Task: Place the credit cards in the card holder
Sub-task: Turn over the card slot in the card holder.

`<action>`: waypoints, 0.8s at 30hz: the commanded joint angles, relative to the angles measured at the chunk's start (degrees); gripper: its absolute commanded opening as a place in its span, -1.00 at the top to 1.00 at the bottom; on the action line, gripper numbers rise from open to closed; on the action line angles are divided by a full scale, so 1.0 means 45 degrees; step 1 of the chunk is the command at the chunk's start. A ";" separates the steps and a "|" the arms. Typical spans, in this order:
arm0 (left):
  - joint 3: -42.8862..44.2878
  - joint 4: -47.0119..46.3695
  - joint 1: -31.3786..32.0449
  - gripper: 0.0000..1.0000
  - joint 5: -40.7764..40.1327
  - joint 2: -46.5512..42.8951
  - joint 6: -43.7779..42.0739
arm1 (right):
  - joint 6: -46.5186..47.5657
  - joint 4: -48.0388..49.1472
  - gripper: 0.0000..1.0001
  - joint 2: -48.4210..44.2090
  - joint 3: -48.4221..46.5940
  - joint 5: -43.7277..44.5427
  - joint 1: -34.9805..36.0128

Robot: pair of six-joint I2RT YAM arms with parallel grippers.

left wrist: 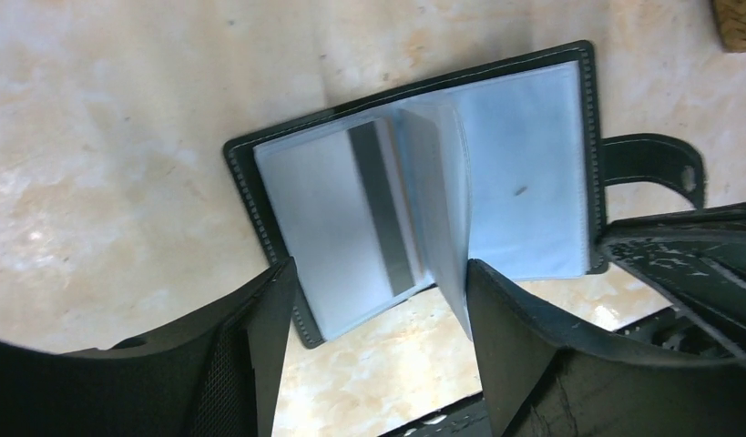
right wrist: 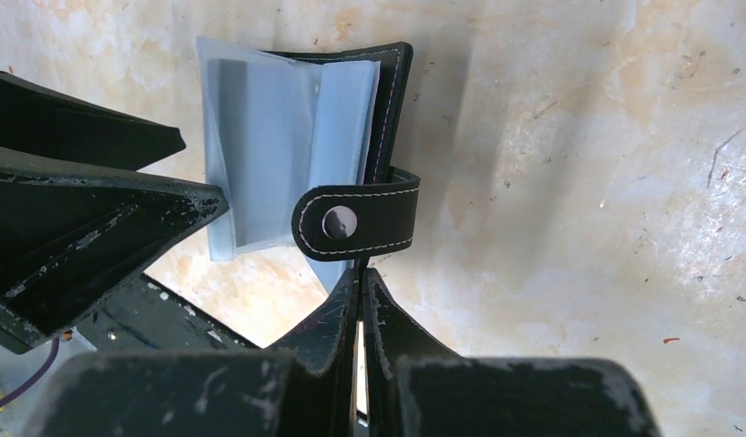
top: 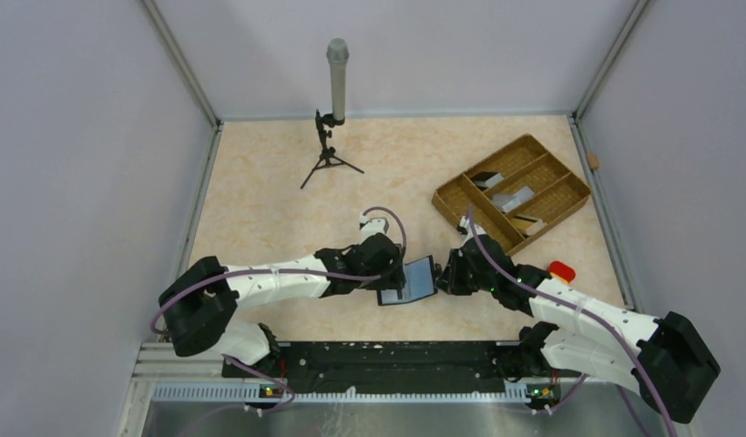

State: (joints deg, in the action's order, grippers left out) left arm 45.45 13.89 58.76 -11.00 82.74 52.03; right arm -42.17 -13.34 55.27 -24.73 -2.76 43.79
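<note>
Pinching the card holder (right wrist: 389,109), right tool (right wrist: 360,271) clamped; left tool (left wrist: 380,266) apart, astride it.

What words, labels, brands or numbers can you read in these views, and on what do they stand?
None can be read. The card in the card holder shows only a dark stripe; the snap on its clasp tab bears no legible mark.

One card holder (top: 410,280), one tray (top: 478,166), one tripod (top: 328,159)
</note>
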 commanded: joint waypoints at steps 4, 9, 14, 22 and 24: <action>-0.0733 0.1124 0.0012 -0.46 -0.1023 -0.1154 0.0698 | 0.0133 0.0031 1.00 0.0130 -0.0094 0.0166 0.0210; -0.1275 0.0777 -0.0015 -0.56 -0.1033 -0.1770 0.0840 | 0.0143 0.0041 1.00 0.0155 -0.0121 0.0173 0.0210; -0.1224 0.1231 -0.0116 -0.61 -0.1169 -0.2054 0.0842 | 0.0179 -0.0002 1.00 0.0160 -0.0129 0.0119 0.0211; -0.1233 0.0364 -0.0149 -0.72 -0.0718 -0.3224 0.0361 | 0.0335 0.0180 1.00 0.0160 -0.0193 -0.0099 0.0210; -0.1160 0.0136 -0.0167 -0.74 -0.0581 -0.3286 0.0203 | 0.0348 0.0220 1.00 0.0172 -0.0216 -0.0118 0.0212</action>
State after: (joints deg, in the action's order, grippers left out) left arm 40.03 17.72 58.35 -14.33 69.80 54.43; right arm -41.56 -13.30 55.96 -24.73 -2.94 43.86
